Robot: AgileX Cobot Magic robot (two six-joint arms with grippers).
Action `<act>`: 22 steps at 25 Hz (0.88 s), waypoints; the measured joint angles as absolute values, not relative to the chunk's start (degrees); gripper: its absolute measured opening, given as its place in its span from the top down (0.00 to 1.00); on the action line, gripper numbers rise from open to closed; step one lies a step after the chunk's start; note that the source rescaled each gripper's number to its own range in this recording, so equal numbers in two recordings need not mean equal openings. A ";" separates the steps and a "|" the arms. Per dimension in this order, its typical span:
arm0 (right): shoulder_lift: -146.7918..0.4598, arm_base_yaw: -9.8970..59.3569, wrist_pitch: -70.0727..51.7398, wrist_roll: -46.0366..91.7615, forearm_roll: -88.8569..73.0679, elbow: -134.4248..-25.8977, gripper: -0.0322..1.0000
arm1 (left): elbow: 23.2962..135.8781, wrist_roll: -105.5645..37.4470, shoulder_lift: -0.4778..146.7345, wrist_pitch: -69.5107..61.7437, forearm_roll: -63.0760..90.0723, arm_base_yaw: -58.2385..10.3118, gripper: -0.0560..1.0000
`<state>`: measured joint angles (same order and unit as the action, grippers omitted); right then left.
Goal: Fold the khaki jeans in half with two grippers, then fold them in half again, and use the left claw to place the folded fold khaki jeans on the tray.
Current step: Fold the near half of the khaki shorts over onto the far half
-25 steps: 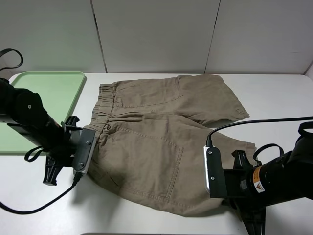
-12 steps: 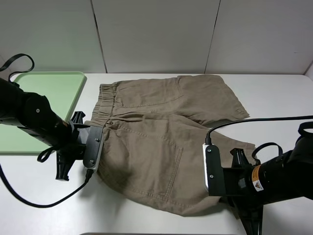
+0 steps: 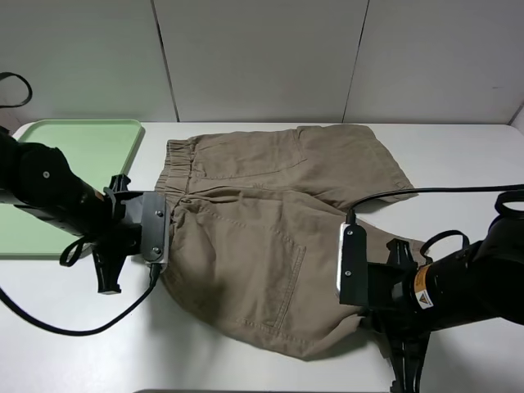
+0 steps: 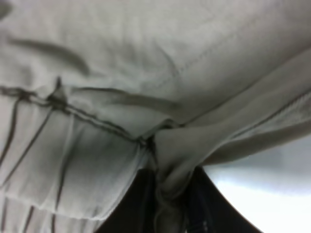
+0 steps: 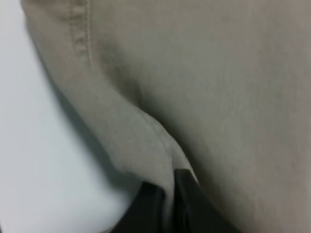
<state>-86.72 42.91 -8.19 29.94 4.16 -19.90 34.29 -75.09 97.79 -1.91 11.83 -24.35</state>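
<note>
Khaki jeans (image 3: 270, 221) lie spread on the white table (image 3: 467, 160), mid-scene, waistband (image 3: 176, 168) to the left and legs to the right. The far leg lies flat. The near leg is rumpled, its left and right ends raised a little off the table.

Left claw (image 3: 166, 239) is at the left end of the near half, by the waistband corner. In the left wrist view its jaws are narrow, pinching a bunched fold of khaki cloth (image 4: 170, 194) between two dark fingers (image 4: 136, 206); gathered waistband seams show just beside the pinch. Grey side plate (image 3: 153, 237) faces the camera, with the arm reaching in from the left.

Right gripper (image 3: 366, 309) is at the near-right hem of the near leg. In the right wrist view its jaws are nearly closed on a thin fold of the hem edge (image 5: 167, 194), with the dark fingers (image 5: 148, 211) on either side of the cloth and bare table beside it. An orange-and-white sticker (image 3: 422, 300) is on this arm, and a black cable (image 3: 442, 192) runs from it across the table to the right.

Tray (image 3: 78, 143), mint green, sits at the far left of the table, just beside the waistband but not touching it. The left arm partly covers its near edge. The jeans are entirely off the tray.
</note>
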 joint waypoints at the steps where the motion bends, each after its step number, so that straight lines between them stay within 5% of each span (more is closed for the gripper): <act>1: -86.72 42.91 -8.45 28.99 4.16 -19.92 0.91 | 34.27 -74.51 96.86 -2.34 11.83 -24.35 0.78; 14: -85.57 42.91 -26.17 24.66 4.16 -27.22 0.97 | 34.11 -67.74 83.52 -12.46 11.83 -27.92 0.80; 22: -68.65 42.91 -31.10 24.19 6.37 -29.30 0.97 | 34.11 -66.38 72.26 -16.95 11.83 -27.97 0.80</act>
